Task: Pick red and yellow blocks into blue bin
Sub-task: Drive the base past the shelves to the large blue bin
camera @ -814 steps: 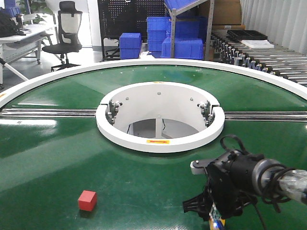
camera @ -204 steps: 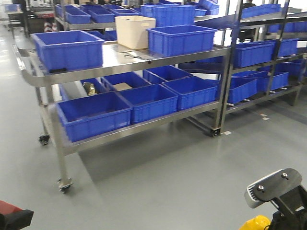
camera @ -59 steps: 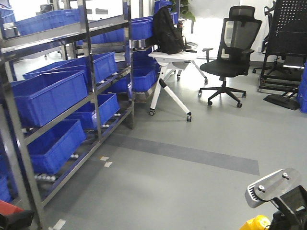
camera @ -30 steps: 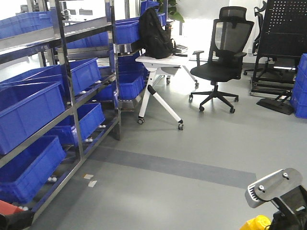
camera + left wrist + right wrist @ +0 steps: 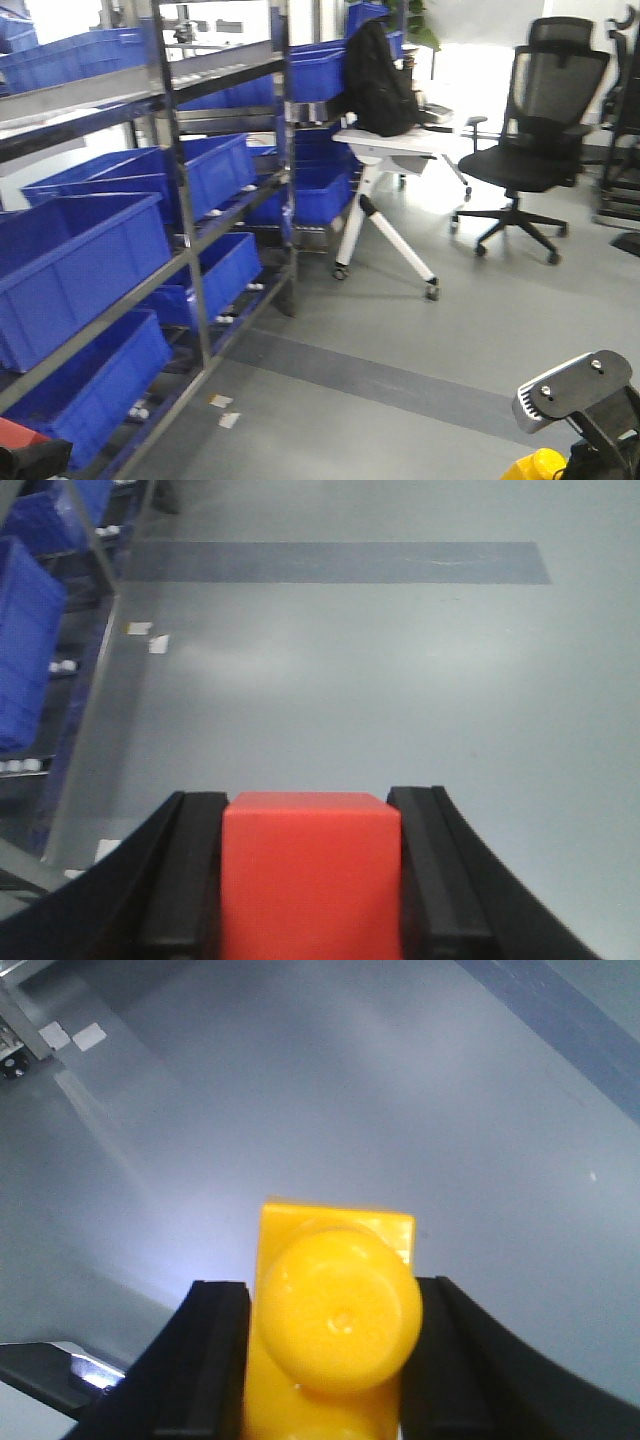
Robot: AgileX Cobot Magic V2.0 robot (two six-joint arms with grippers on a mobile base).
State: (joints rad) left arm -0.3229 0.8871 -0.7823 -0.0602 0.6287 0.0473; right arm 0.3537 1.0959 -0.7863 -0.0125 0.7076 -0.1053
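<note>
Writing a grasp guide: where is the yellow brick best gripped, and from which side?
Probably grip the yellow brick by its two flat side walls, coming from the studded side, as the right gripper holds it: round studs give the pads no flat face.

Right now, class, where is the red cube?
In the left wrist view the red cube is clamped between the left gripper's black fingers, above bare grey floor, with blue crates on the rack at the picture's left edge.

Grey floor (image 5: pixel 450 330), steel shelving (image 5: pixel 181 200) left, white table (image 5: pixel 400 143), black office chair (image 5: pixel 525 165).
</note>
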